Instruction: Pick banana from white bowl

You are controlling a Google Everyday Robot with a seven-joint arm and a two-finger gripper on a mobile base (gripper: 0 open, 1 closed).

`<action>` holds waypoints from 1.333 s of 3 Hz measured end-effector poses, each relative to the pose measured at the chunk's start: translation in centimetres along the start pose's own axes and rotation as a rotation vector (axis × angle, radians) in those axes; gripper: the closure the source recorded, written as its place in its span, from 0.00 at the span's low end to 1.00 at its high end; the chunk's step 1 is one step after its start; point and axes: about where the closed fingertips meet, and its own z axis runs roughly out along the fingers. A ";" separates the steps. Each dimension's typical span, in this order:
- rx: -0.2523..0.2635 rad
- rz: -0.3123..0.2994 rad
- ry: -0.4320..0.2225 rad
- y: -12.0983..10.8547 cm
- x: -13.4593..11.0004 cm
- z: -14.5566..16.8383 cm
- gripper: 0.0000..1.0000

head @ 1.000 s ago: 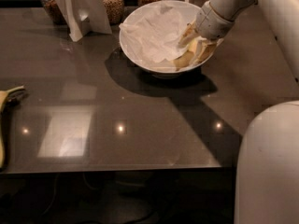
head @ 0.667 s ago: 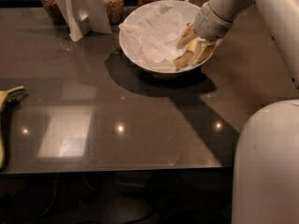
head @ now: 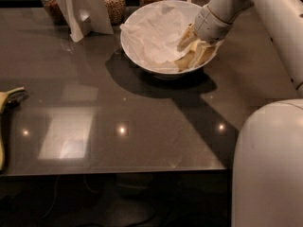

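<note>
The white bowl (head: pixel 142 56), lined with crumpled white paper, stands at the back middle of the dark table. My gripper (head: pixel 193 51) reaches down from the upper right into the bowl's right side, low against the inner wall. A pale-yellow piece, which looks like the small banana (head: pixel 182 63), shows just under the gripper at the bowl's front right. Most of it is hidden by the gripper.
A larger greenish-yellow banana (head: pixel 4 126) lies at the table's left edge. Glass jars of grains (head: pixel 113 4) and a white card stand (head: pixel 83 13) are behind the bowl at the back left. My white body (head: pixel 270 164) fills the lower right.
The gripper has moved slightly left and down in the bowl's right side. My body at the lower right has shifted slightly to the left.
</note>
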 end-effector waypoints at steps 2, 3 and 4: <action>-0.013 -0.027 -0.010 -0.6 -0.6 0.9 0.48; -0.017 -0.042 -0.017 -1.1 -1.1 1.6 0.49; -0.034 -0.058 -0.019 -1.4 -1.3 2.5 0.58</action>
